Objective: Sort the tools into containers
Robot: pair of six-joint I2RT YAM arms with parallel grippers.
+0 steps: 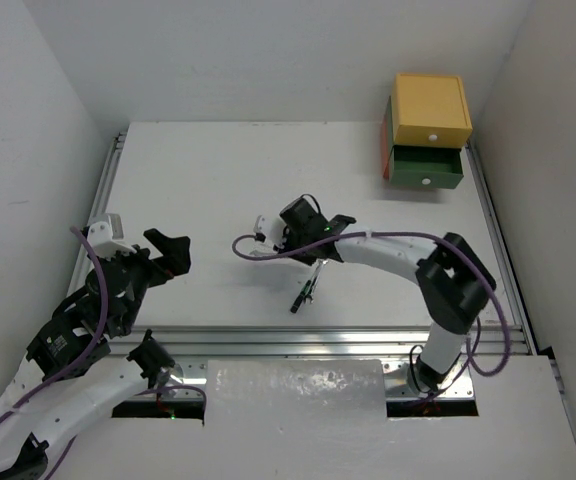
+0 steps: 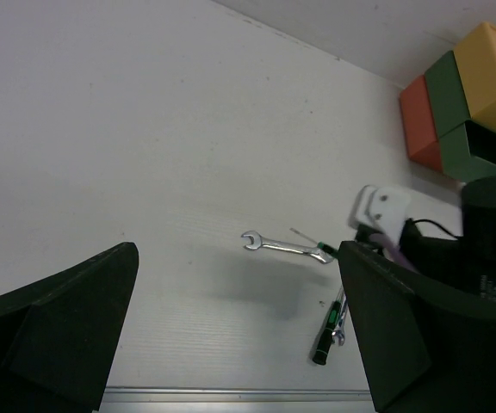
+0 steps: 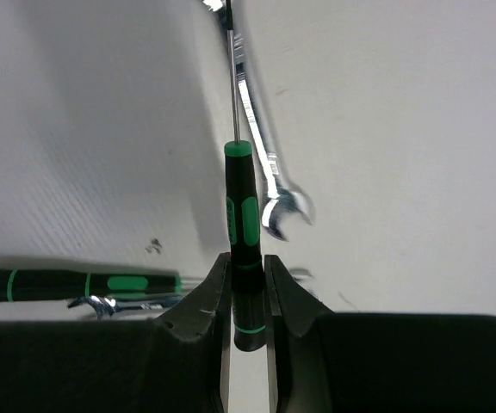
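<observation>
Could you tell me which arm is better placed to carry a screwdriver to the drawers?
Right: the right tool grips a black-green screwdriver, and the drawers stand on its side. The left tool is open and farther away.

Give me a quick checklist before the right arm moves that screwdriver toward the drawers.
1. Screwdriver handle sits inside the right gripper: ok.
2. Grip tight on the handle: cannot tell.
3. Shaft clear of the wrench it crosses: cannot tell.
4. Left gripper open and off to the side: ok.
5. Green drawer pulled out to receive a tool: ok, as far as the top view shows.
</observation>
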